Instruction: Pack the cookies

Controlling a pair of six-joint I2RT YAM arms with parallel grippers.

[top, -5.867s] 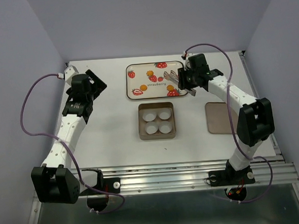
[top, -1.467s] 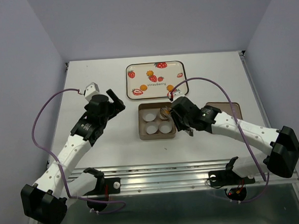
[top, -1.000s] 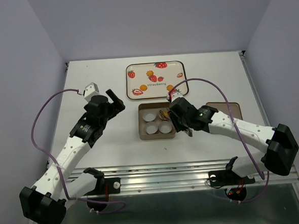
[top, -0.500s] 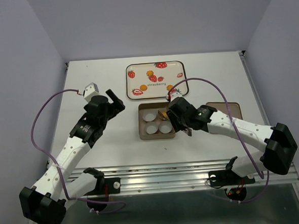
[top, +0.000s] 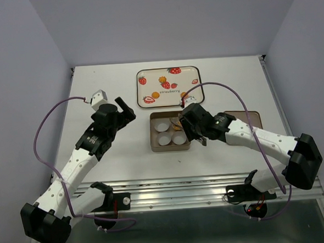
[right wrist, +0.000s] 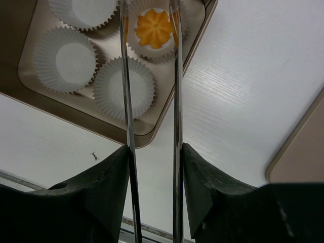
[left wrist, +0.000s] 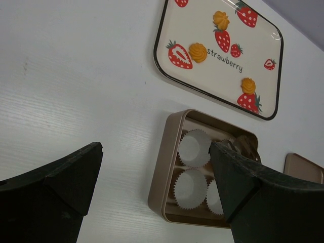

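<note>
One orange cookie (right wrist: pixel 154 28) lies in the far right paper cup of the brown tin (top: pixel 152 134). The two metal blades of the tongs (right wrist: pixel 174 76) stand on either side of it, with a small gap on the left side. My right gripper (right wrist: pixel 153 148) is part open, holding those tongs, and hovers over the tin's right edge (top: pixel 185 124). Three more cookies (left wrist: pixel 198 51) (left wrist: pixel 220 19) (left wrist: pixel 247 85) rest on the strawberry tray (top: pixel 139 90). My left gripper (top: pixel 127 110) hangs open and empty to the left of the tin (left wrist: pixel 162 172).
Three white paper cups (right wrist: pixel 75 59) in the tin hold nothing. A brown lid (top: pixel 251 116) lies flat to the right of the tin, partly under my right arm. Purple cables loop off both arms.
My right gripper came from the tray to the tin with a cookie. In the last second it edged slightly back-left and the tongs widened a little. The left arm is still.
</note>
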